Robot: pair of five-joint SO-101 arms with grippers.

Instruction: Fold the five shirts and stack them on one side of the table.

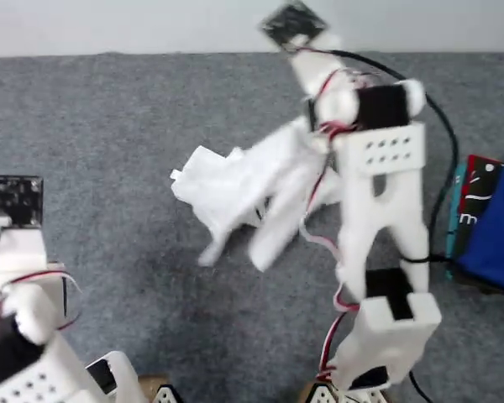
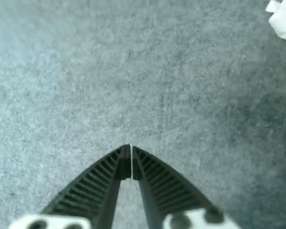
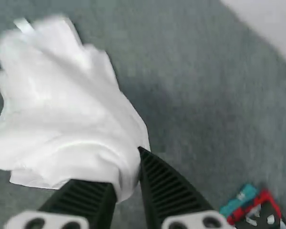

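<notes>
- My right gripper (image 3: 128, 174): clamped on a bunched edge of the white shirt (image 3: 62, 109).
- White shirt: hangs crumpled from that pinch near the middle of the grey table (image 1: 109, 126), its loose folds trailing towards my left arm.
- My left gripper (image 2: 131, 164): fingers together, holding nothing, over bare table well apart from the shirt.
- Blue stack (image 1: 497, 235): at the table's right edge.
- Risk: the thin pinch may slip, dropping the shirt in a heap.
- Risk: with one hold only, it may land twisted and not spread flat for folding.
</notes>
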